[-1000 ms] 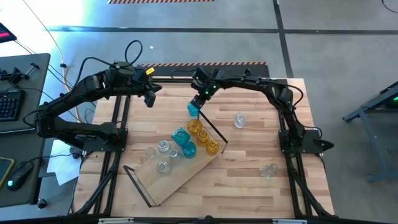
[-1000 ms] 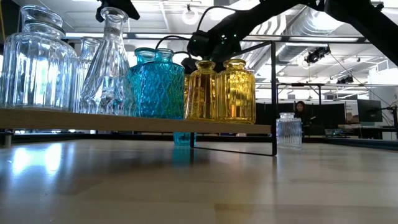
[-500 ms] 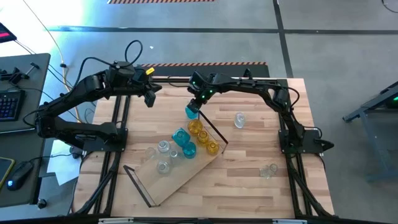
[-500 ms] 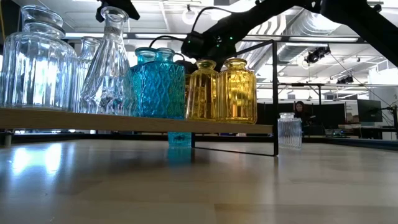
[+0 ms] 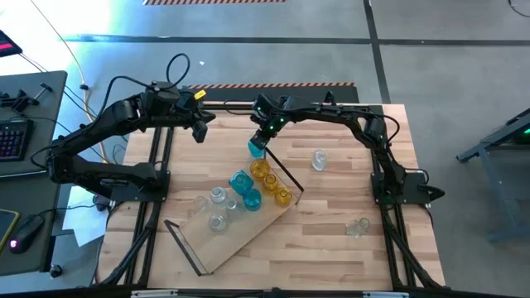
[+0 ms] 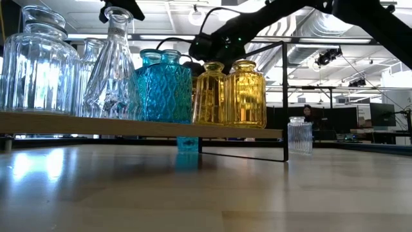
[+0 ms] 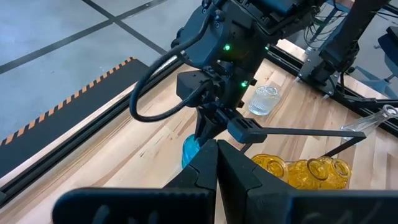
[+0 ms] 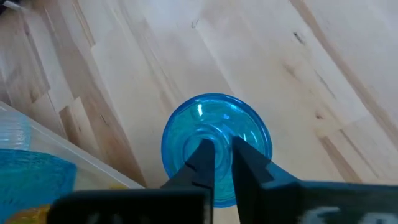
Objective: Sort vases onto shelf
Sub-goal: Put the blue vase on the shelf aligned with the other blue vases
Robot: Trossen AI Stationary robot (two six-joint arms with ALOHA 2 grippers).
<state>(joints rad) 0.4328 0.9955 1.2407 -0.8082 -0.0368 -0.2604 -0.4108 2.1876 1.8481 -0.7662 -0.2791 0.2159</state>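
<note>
Since a second earlier, the right hand [image 8: 222, 163] was closed onto the rim of the teal vase [image 8: 216, 146] on the table [image 5: 331, 207] beside the shelf [image 5: 248, 236], while the left hand [image 5: 199, 132] was kept shut above the table's far-left edge.

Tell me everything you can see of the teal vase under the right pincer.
The teal vase is small, round, translucent blue glass, with an open mouth. It stands upright on the tabletop just off the shelf's far end, not on the board. The right pincer is over its mouth, fingers closed at the rim.
</note>
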